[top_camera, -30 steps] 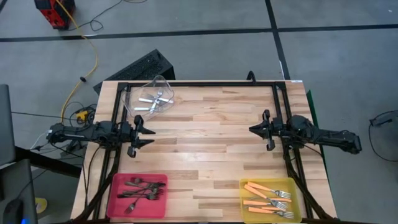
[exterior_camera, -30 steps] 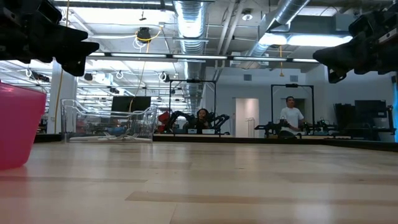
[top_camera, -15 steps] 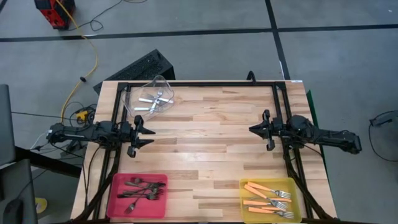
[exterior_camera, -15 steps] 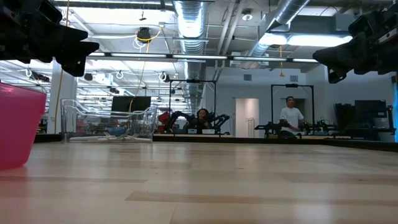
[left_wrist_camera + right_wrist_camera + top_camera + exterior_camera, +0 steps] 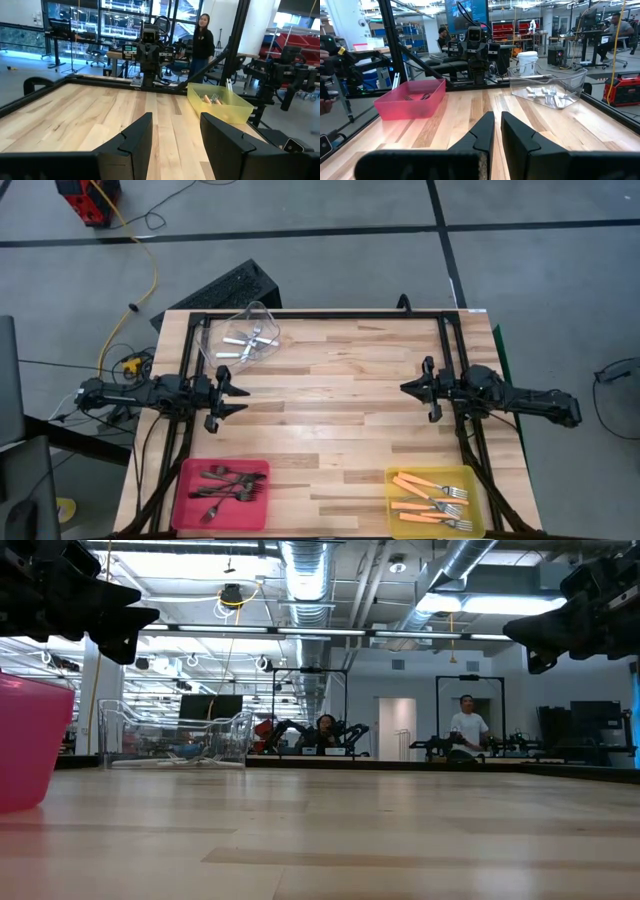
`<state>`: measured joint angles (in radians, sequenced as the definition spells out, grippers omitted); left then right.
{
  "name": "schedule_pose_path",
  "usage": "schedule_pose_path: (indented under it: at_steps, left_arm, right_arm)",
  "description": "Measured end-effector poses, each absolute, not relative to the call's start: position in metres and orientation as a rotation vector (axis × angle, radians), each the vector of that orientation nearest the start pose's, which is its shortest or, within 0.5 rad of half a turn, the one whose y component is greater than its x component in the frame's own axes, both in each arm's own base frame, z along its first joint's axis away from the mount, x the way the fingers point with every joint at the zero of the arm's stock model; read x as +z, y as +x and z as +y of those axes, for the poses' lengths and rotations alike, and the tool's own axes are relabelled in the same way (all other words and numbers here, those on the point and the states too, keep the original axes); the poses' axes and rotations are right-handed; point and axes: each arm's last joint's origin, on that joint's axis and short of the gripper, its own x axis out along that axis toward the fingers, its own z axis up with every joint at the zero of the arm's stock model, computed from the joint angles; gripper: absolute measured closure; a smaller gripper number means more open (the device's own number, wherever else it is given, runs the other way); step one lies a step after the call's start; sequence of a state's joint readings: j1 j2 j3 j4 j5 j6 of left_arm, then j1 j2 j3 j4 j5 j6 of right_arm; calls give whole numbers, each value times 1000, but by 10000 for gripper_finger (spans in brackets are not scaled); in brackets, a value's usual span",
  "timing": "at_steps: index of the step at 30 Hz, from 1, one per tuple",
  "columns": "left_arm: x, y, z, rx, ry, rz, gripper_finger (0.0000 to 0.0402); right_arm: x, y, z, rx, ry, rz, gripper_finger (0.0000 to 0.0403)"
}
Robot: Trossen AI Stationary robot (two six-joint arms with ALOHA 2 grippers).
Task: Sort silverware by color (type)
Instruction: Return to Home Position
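Observation:
The silverware lies sorted in three bins. Dark forks (image 5: 225,482) fill the pink bin (image 5: 190,510) at the near left. Orange-handled forks (image 5: 430,498) lie in the yellow bin (image 5: 476,480) at the near right. White-handled forks (image 5: 248,340) rest in the clear bin (image 5: 262,315) at the far left. My left gripper (image 5: 243,393) hovers level at the table's left side, open and holding nothing. At the right side my right gripper (image 5: 405,388) hovers level, its fingers nearly together with nothing between them.
A black frame (image 5: 320,315) runs along the table's far edge and both sides. The wooden tabletop (image 5: 330,410) stretches between the two grippers. People and other robot stations (image 5: 465,730) show in the room beyond the table.

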<state>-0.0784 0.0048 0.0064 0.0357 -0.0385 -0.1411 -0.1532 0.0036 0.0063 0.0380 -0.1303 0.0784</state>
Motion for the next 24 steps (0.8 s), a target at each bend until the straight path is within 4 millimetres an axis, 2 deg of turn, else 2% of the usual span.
schedule_pose_path:
  at_steps: [24]
  left_arm:
    - [169, 97, -7, -48, -165, -33, 250]
  right_arm:
    - [169, 97, -11, -21, 73, -41, 343]
